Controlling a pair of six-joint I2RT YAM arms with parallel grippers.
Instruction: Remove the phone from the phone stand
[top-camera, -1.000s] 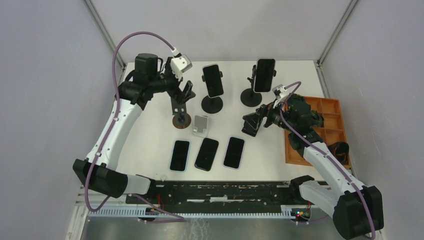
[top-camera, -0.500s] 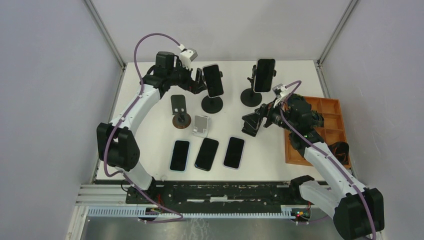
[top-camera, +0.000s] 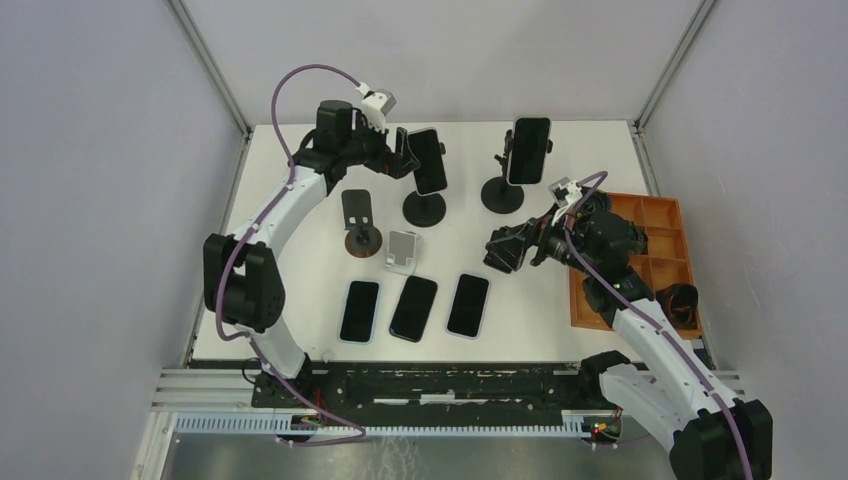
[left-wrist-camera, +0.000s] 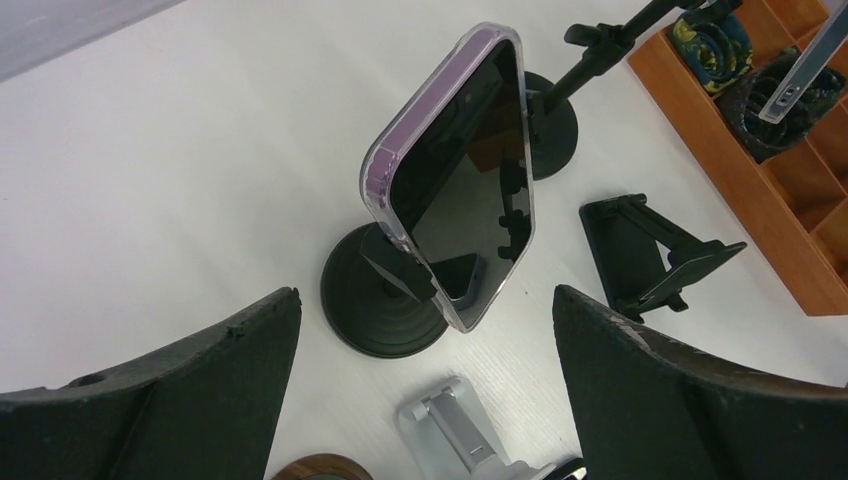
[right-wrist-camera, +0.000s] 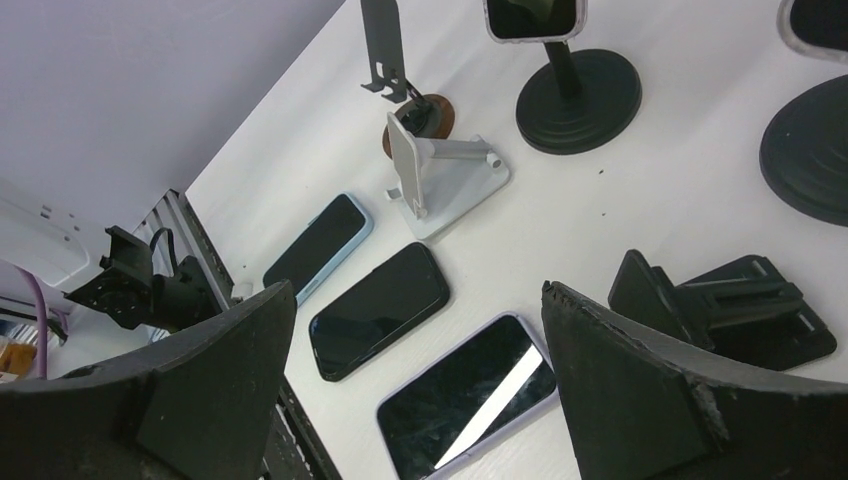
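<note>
**Left claw open at the phone, which sits in its stand**

The left claw (top-camera: 403, 160) hangs near the far edge of the counter, left of centre, with its jaws spread wide. In the left wrist view its two fingers (left-wrist-camera: 160, 400) frame the phone (left-wrist-camera: 460, 180) without touching it. The phone, in a clear purple-tinted case, is clamped upright and slightly tilted on a black stand (left-wrist-camera: 385, 315) with a round base.

Nearer the middle of the counter stand a small holder on a wooden disc (top-camera: 360, 228) and a white folding holder (top-camera: 402, 250), both empty. Three more phones (top-camera: 413, 308) lie flat in a row toward the near edge.

A second mounted phone (top-camera: 529, 150) stands at the far edge, right of centre, on its own round-based stand (top-camera: 502, 195). The right claw (top-camera: 505, 248) hovers in front of it over the counter – jaws also wide apart, holding nothing – with a black folding holder (right-wrist-camera: 730, 300) just beside it. An orange tray (top-camera: 660, 215) lies along the right edge.
</note>
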